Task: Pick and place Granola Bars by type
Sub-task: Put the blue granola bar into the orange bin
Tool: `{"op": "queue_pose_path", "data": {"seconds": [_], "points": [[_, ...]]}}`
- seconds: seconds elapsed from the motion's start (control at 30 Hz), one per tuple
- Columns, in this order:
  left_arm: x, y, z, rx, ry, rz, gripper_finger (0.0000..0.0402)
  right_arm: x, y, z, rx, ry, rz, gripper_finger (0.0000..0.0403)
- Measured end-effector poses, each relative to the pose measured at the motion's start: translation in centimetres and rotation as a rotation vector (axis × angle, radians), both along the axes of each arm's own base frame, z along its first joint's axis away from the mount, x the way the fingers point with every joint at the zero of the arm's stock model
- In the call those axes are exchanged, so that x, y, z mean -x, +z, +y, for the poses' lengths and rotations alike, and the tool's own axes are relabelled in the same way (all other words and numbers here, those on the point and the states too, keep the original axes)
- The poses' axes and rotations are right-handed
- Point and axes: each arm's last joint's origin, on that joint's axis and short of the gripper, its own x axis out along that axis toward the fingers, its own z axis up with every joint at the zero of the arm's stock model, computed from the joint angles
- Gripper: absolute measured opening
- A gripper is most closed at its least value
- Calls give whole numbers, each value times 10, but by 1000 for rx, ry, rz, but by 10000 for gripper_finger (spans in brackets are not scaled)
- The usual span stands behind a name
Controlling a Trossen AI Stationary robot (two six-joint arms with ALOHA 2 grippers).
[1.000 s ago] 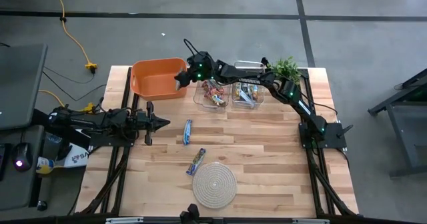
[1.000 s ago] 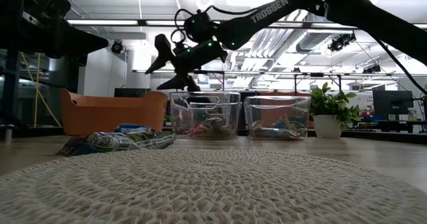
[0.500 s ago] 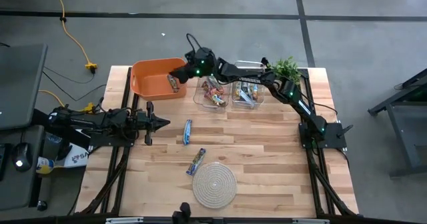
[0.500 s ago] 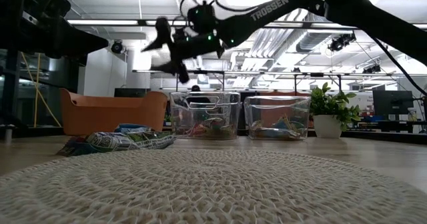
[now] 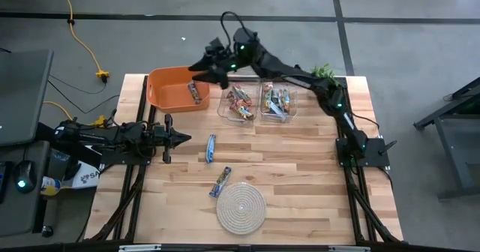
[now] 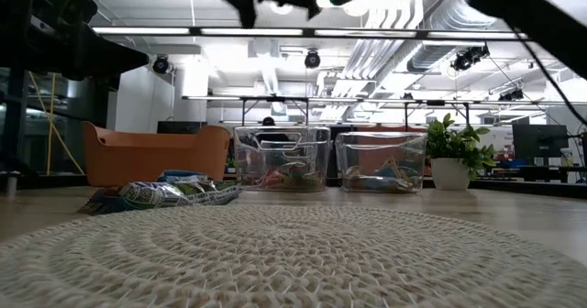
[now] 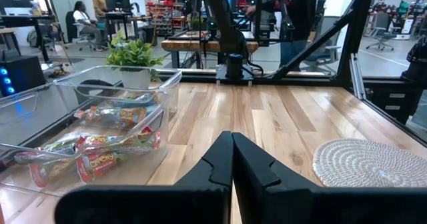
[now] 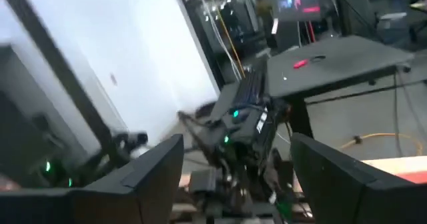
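The right gripper point(image 5: 201, 67) hangs above the orange bin point(image 5: 166, 94), fingers apart and empty; one bar point(image 5: 196, 92) lies inside. Two bars point(image 5: 211, 148) wait on the desk point(image 5: 300, 169); a careless reach could mix types. The left gripper point(image 5: 180, 138) rests, fingers together.

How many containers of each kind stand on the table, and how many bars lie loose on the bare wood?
Orange bin: 1
Clear bins: 2
Loose bars: 2
Total: 5
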Motion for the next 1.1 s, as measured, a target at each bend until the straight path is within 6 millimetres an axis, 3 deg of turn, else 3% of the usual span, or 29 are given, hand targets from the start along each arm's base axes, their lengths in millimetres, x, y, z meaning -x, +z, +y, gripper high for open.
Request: {"op": "queue_pose_path", "data": {"seconds": [0.2,0.37,0.57,0.87,1.1], "points": [[0,0,0,0,0,0,0,47,30,16,184,-72,203,259],[0,0,0,0,0,0,0,100,50,37,339,-208,469,259],[0,0,0,0,0,-1,0,152,72,66,389,-317,694,259],[0,0,0,0,0,0,0,217,112,110,279,-344,703,246],[0,0,0,0,6,0,0,275,141,139,314,-431,616,149]]}}
